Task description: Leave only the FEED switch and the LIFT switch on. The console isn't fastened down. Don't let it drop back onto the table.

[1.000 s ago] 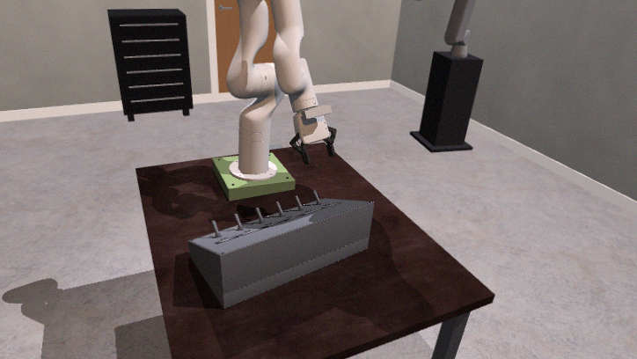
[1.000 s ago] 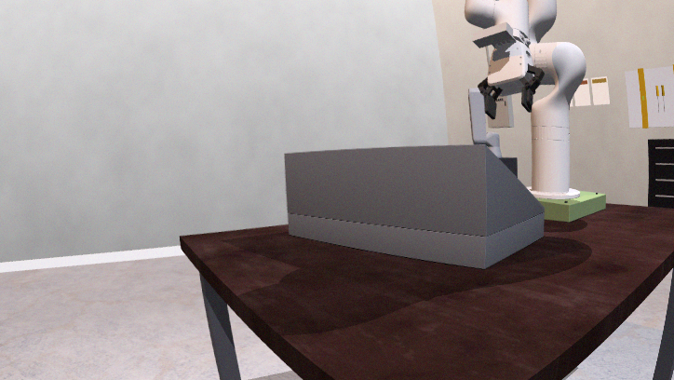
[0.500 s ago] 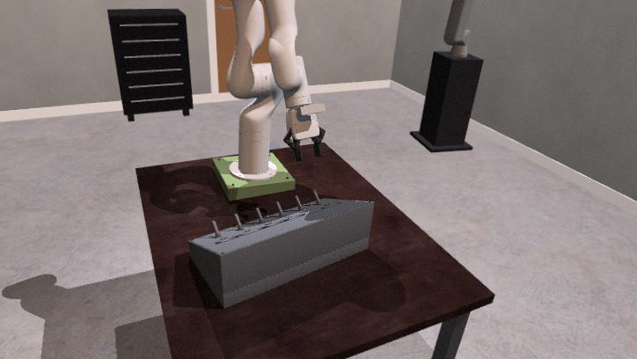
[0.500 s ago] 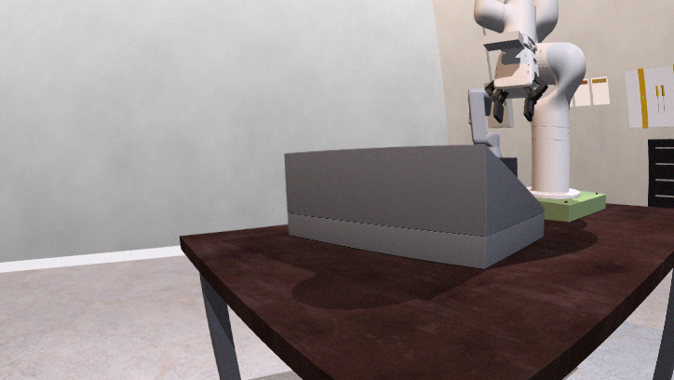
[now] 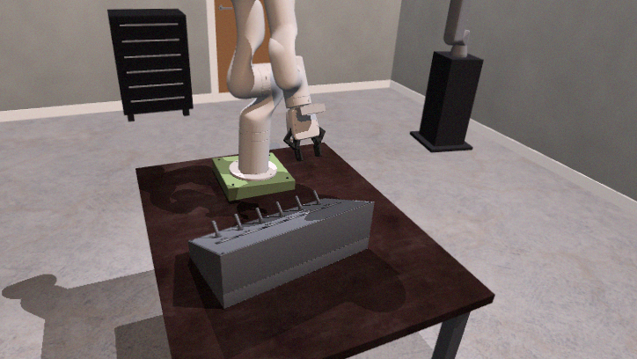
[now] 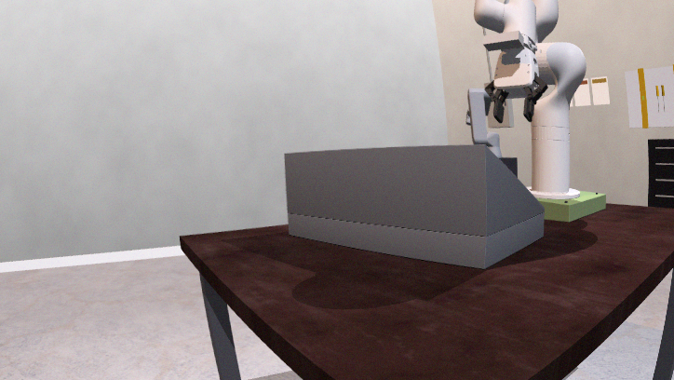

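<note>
A grey wedge-shaped console stands across the middle of the dark table, its tall blank back toward the top camera. Several small toggle levers stick up in a row along its sloped top; their labels cannot be read and the levers are hidden in the exterior view, where only the console's back and side show. My gripper hangs with fingers pointing down, partly open and empty, above the far edge of the table beside the arm's base, well behind and above the console. It also shows in the exterior view.
The arm's white column stands on a green base block at the table's far side, just behind the console. A black drawer chest and a black pedestal stand on the floor away from the table.
</note>
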Controlling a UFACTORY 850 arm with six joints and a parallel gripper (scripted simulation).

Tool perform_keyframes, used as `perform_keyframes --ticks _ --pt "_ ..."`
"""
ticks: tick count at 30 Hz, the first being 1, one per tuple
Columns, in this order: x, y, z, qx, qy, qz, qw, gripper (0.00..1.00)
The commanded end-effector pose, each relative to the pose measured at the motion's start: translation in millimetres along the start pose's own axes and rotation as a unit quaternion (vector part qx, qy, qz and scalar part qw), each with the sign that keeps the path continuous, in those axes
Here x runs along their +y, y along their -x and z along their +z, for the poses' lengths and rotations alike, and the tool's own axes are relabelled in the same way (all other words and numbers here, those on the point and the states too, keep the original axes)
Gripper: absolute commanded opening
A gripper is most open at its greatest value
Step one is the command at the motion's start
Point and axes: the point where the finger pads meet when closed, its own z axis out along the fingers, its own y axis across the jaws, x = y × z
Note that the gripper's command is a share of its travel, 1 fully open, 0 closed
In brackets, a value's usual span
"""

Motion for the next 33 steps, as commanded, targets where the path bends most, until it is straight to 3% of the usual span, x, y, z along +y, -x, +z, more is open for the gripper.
perform_keyframes --ticks 1,17,30,31,33 --pt "-0.1 -1.0 -0.2 0.001 0.000 0.000 1.000 0.77" --pt "0.9 -1.3 -0.1 0.001 0.000 0.000 1.000 0.77" --pt "31.0 -5.7 3.9 0.001 0.000 0.000 1.000 0.77" --pt "31.0 -5.7 4.0 0.001 0.000 0.000 1.000 1.00" --pt "30.9 -5.7 4.0 0.001 0.000 0.000 1.000 1.00"
